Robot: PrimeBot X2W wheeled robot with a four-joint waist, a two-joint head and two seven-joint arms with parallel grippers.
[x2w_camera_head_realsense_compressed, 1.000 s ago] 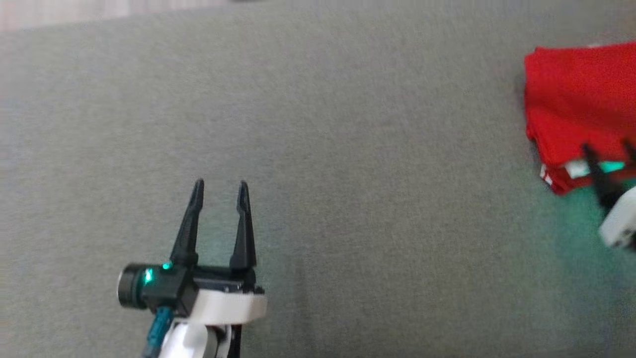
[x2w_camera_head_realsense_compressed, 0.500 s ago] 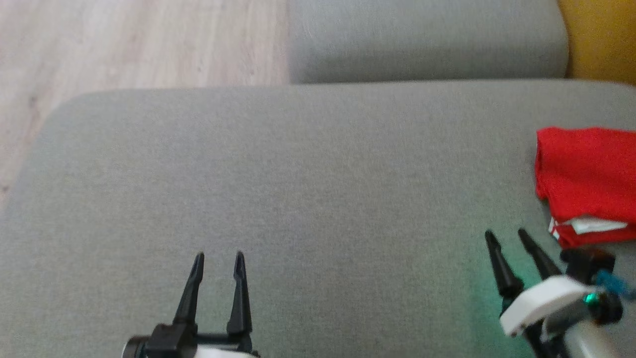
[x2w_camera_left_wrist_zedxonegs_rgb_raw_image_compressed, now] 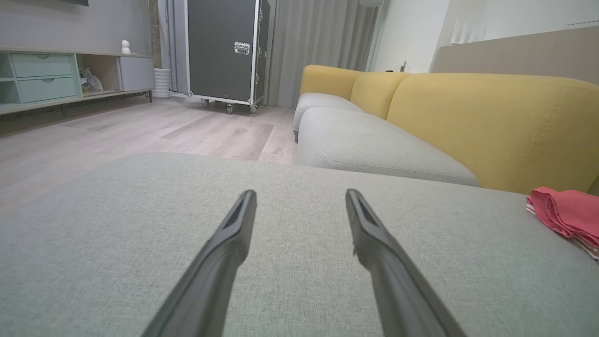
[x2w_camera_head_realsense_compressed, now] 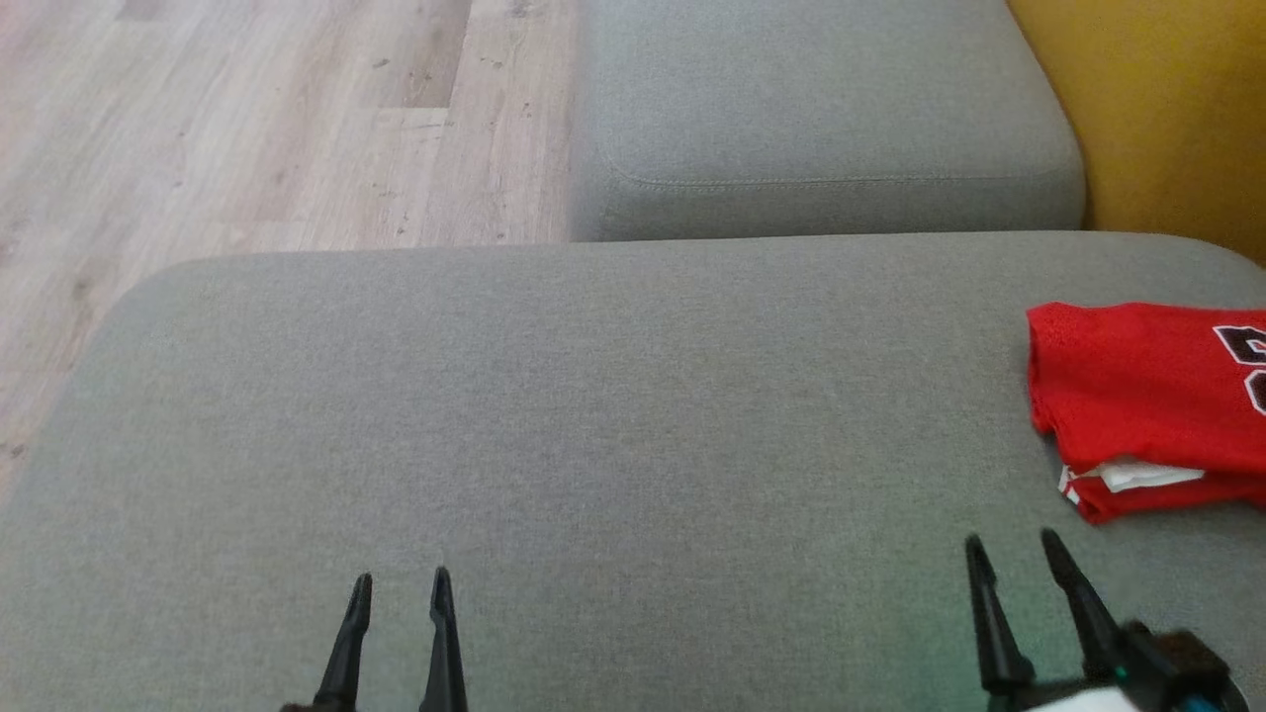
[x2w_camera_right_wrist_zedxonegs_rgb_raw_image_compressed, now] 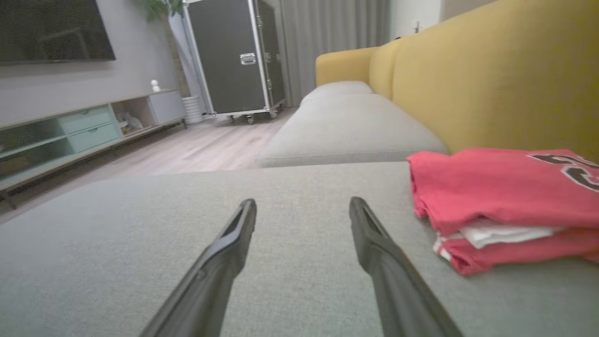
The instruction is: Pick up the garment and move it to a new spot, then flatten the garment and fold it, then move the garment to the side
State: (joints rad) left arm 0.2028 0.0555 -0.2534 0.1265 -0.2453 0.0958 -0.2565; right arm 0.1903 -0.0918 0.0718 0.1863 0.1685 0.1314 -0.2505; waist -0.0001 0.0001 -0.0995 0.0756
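The red garment (x2w_camera_head_realsense_compressed: pixel 1137 396) lies folded at the right end of the big grey cushion (x2w_camera_head_realsense_compressed: pixel 593 415). A white layer peeks out of the fold, and there's a dark print on top, cut off at the edge, possibly a number. Near its front edge, not touching, the right gripper (x2w_camera_head_realsense_compressed: pixel 1012 539) hovers with fingers spread wide, empty. Well across the cushion, the left gripper (x2w_camera_head_realsense_compressed: pixel 401 576) is spread wide too, holding nothing. Beyond: a second grey cushion (x2w_camera_head_realsense_compressed: pixel 821 109), a yellow backrest (x2w_camera_head_realsense_compressed: pixel 1157 109), wooden floor (x2w_camera_head_realsense_compressed: pixel 247 129).
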